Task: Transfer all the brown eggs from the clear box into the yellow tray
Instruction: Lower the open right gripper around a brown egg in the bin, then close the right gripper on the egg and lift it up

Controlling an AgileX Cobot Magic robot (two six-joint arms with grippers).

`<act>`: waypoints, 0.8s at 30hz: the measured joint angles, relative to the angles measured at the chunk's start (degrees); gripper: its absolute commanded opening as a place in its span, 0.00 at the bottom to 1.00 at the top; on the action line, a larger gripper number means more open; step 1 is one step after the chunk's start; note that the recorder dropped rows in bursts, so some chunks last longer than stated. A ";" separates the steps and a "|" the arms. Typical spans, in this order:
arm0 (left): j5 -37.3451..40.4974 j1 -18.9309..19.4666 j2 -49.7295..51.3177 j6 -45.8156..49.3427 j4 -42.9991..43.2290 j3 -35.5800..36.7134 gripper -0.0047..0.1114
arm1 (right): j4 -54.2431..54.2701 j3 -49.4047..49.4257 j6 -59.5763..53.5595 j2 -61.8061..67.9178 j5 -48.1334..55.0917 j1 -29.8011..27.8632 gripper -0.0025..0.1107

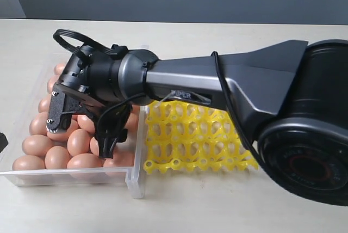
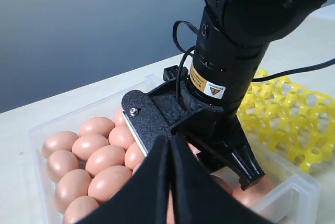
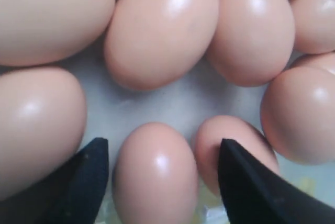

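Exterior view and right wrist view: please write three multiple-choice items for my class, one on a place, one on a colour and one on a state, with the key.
1. Where is the right gripper?
A. Down in the clear box, among the brown eggs
B. On the bare tabletop
C. Raised high above everything

2. What colour is the egg tray beside the box?
A. Blue
B. White
C. Yellow

3. How do the right gripper's jaws stand?
A. Shut on an egg
B. Open, with one egg between the fingers
C. Shut on nothing

Key:
1 A: the exterior view shows the gripper low inside the box walls, with eggs around it.
2 C: the lattice is bright yellow in the exterior view.
3 B: the right wrist view shows the two black fingers well apart, one on either side of the egg.
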 measured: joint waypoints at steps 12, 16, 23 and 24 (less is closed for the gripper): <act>0.00 0.00 0.00 0.00 0.00 0.00 0.04 | -2.87 0.00 0.19 2.05 -1.74 0.10 0.03; 0.00 0.00 0.00 0.00 0.00 0.00 0.04 | -3.25 0.00 0.19 1.56 -1.74 0.10 0.02; 0.00 0.00 0.00 0.00 0.00 0.00 0.04 | -2.97 0.13 2.23 -6.60 -4.02 0.10 0.02; 0.00 0.00 0.00 0.00 0.00 0.00 0.04 | -2.86 0.13 3.98 -8.33 -4.95 0.10 0.02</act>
